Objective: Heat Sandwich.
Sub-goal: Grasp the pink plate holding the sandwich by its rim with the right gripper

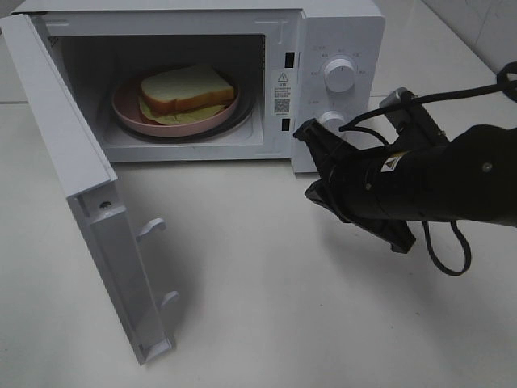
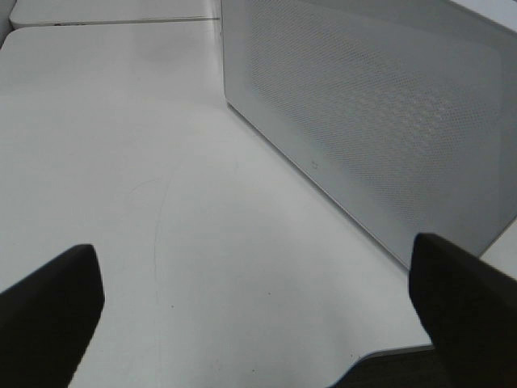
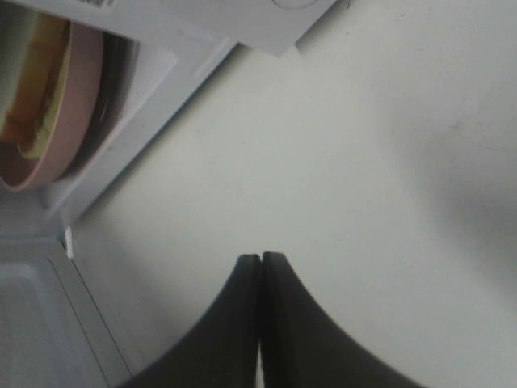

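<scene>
My right claw was pinched fully shut, the two dark fingers pressed flat together with nothing between them. It hung above the white table, just in front of the microwave, at the control-panel side, close to the lower knob and touching neither it nor the upper knob.

My left claw stood as wide apart as it goes and held nothing. It sat over bare table on the door side of the microwave, facing a white dotted panel; I could not tell whether that was the door's outer face.

The microwave's door was swung wide open towards the front, its latch hooks showing on the inner edge.

Farther in, inside the microwave's cavity, the sandwich lay flat on the round pink plate, white bread on top and yellow-green filling showing at its front edge.
</scene>
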{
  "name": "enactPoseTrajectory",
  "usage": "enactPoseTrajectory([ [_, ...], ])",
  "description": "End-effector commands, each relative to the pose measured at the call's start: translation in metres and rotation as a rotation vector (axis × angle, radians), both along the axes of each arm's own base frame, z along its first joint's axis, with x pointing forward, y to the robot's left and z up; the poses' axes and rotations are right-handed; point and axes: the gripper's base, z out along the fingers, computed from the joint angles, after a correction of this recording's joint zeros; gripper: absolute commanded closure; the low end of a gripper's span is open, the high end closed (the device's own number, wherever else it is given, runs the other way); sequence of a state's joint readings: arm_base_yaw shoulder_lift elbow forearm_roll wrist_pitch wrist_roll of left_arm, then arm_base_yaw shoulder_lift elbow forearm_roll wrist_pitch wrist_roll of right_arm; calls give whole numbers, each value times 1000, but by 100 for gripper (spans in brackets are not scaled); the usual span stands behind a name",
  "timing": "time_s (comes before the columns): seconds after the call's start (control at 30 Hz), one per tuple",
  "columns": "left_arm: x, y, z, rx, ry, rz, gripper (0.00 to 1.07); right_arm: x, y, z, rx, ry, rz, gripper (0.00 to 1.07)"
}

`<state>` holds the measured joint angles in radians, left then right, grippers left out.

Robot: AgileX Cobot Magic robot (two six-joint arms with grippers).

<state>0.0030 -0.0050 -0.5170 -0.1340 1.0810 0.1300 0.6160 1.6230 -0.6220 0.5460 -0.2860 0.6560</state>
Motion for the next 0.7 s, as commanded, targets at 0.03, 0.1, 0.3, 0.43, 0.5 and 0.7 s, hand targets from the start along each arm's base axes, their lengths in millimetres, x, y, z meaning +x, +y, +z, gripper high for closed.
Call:
enactPoseTrajectory([
  [0.03, -1, -1, 1, -9, -15, 3, 10, -9, 1, 6, -92, 14, 152, 103],
  [0.1, -1, -1, 1, -9, -15, 3, 10, -11, 3, 10, -134, 14, 232, 103],
  [0.3, -1, -1, 1, -9, -15, 3, 10, -14, 10, 17, -271, 42, 474, 102],
  [0.43, -1, -1, 1, -9, -15, 3, 10, -14, 13, 24, -383, 49, 660, 101],
  [0.5, -1, -1, 1, -9, -15, 3, 10, -15, 14, 28, -445, 68, 778, 100],
  [0.7, -1, -1, 1, -9, -15, 3, 10, -20, 16, 39, -583, 71, 1116, 99],
])
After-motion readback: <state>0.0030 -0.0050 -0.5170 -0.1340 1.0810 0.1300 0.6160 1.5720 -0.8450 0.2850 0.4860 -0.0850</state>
